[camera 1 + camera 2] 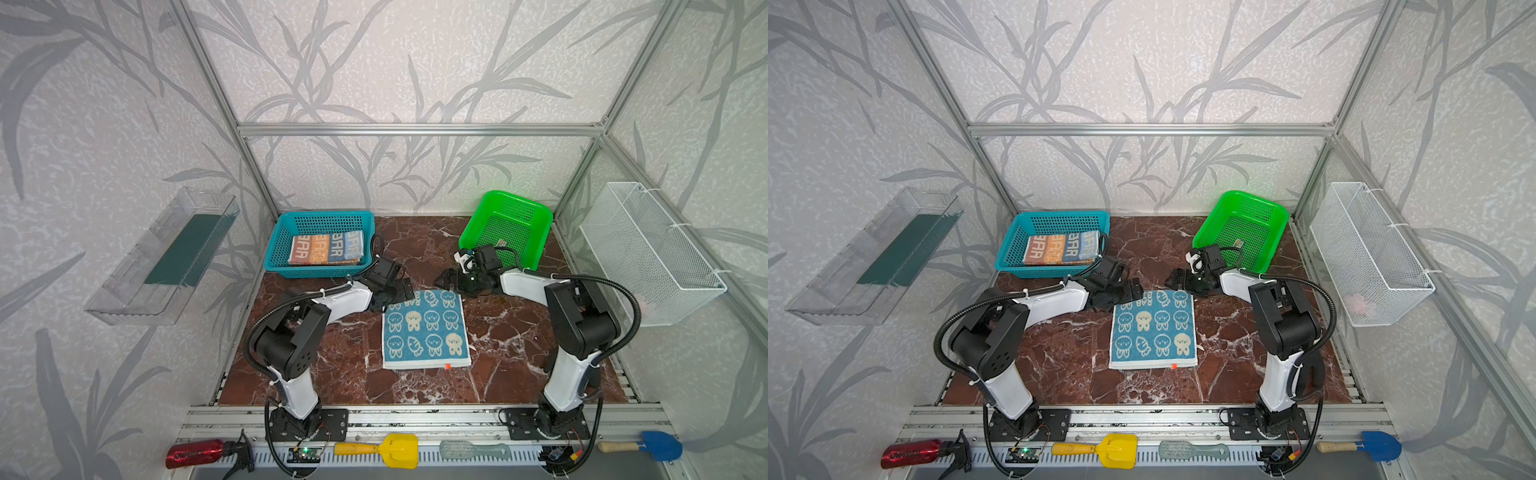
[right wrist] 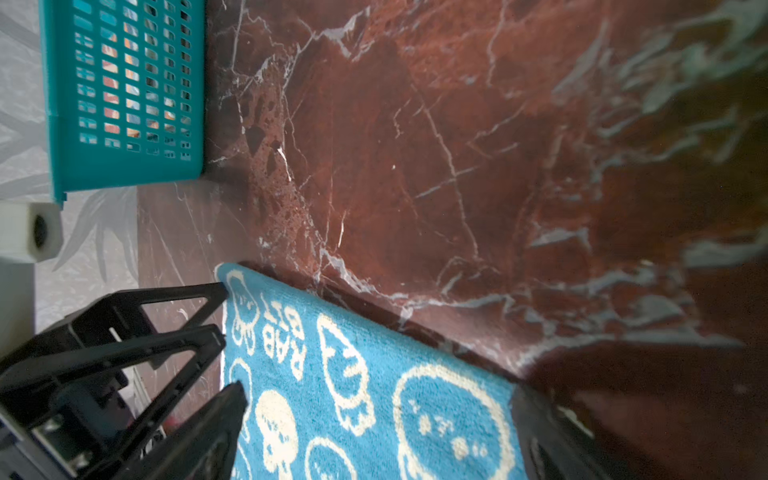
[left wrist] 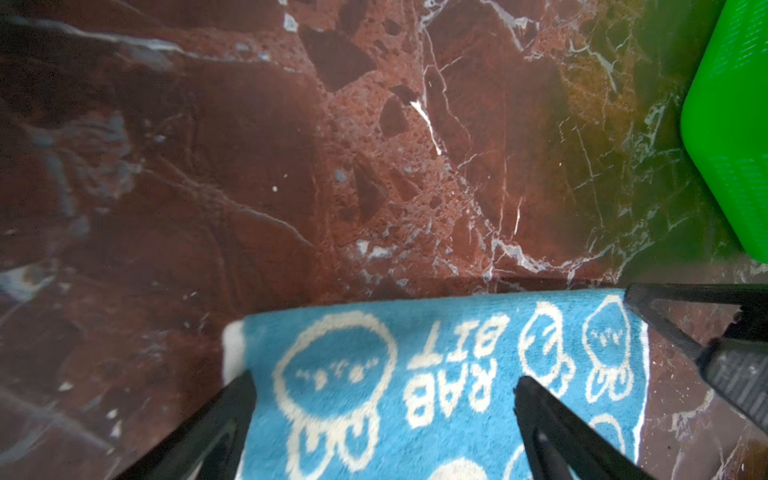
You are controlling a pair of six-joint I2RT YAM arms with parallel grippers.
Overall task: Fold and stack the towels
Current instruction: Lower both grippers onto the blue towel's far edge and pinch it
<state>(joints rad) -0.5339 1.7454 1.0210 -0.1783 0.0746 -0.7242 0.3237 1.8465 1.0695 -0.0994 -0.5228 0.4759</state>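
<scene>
The teal-blue bunny towel (image 1: 426, 330) lies spread flat on the marble tabletop (image 1: 332, 374), its far edge right under both tools. The left gripper (image 1: 404, 291) is at one far corner and the right gripper (image 1: 446, 284) at the other, each with jaws spread wide; I can't tell whether they touch the cloth. Just beyond the left gripper the striped towel (image 1: 326, 248) sits folded in the teal basket (image 1: 324, 217), and the green basket (image 1: 536, 249) stands just behind the right gripper.

A teal-blue towel (image 1: 426, 328) with cream bunnies and carrots (plus "RABBIT" lettering near its far edge) lies flat and square mid-bench (image 1: 332, 374), its white hem nearest. A striped blue-orange towel (image 1: 326, 248) sits folded inside the teal basket (image 1: 324, 217).
</scene>
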